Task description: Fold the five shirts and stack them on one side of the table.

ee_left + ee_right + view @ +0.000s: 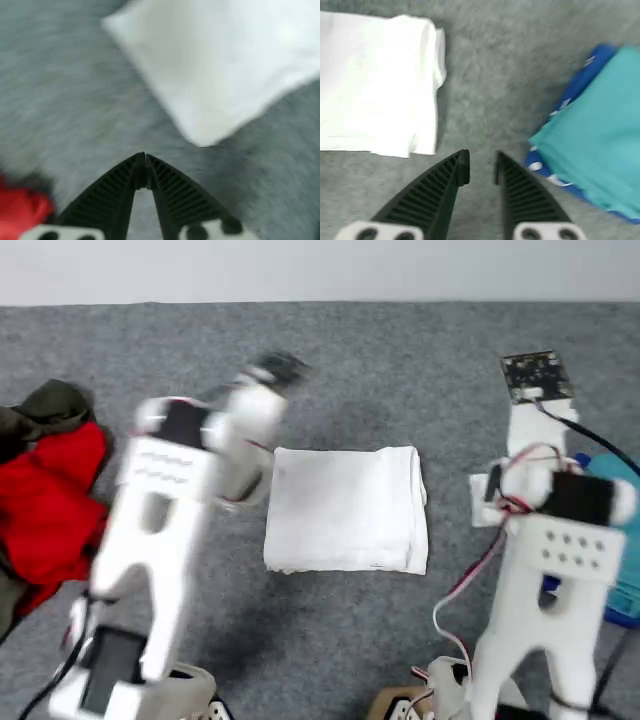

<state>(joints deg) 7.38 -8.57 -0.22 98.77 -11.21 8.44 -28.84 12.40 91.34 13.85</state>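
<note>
Centrally, folded white shirt (347, 510), left end effector (145, 159) closed, right end effector (481, 162) parted, teal shirt (600, 135) nearby

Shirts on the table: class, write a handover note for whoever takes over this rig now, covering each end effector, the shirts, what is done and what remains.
Left end effector shut, empty, beside the white shirt. Right end effector open, empty, between white shirt and teal shirt.
Done: white shirt folded mid-table; teal shirt folded atop blue shirt by the right arm.
To do: red shirt and olive shirt, crumpled at the opposite edge, need folding; stack all three.
</note>
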